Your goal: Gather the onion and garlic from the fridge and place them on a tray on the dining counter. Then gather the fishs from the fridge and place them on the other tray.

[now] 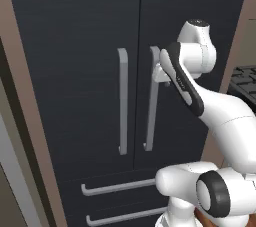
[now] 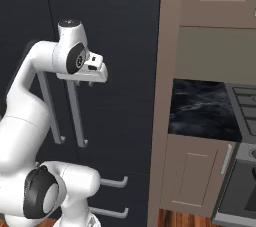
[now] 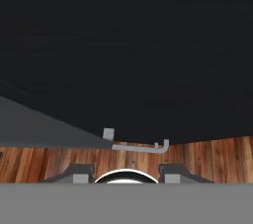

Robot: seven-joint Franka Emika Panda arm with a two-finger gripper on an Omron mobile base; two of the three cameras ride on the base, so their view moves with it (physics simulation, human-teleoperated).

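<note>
I'm at the very start of the job: the fridge [image 1: 75, 71] is closed, both doors flush, so the onion, garlic and fish are somewhere behind them and I can't see any of them. The step in hand, as I read it, is getting a door open.

My end effector [image 1: 161, 73] is in front of the upper part of the right door handle [image 1: 151, 101], short of the bar; in the right base view the hand [image 2: 92, 71] sits just in front of that same handle [image 2: 75, 116]. The fingers are open and empty, with no bar between or beside them. In the hand view the finger tips [image 3: 79, 172] look down the dark door face toward the wooden floor [image 3: 197, 156], with a drawer handle [image 3: 141, 147] below.

Once the grip is real, the next move calls for a pull outward along an arc about the right door's hinge, probably with the base backing off to make room for the swing. Before that, I'd settle the fingers around the bar.

The left door handle [image 1: 122, 101] stands just beside the one I'm in front of, so a sloppy grasp could catch both. The brown cabinet panel [image 2: 165, 96] flanks the fridge on the right, with a dark marble-look countertop [image 2: 200, 108] and a stove [image 2: 245, 106] beyond; the door will swing toward that side. Two drawer handles [image 1: 117, 187] sit below, near my base.
</note>
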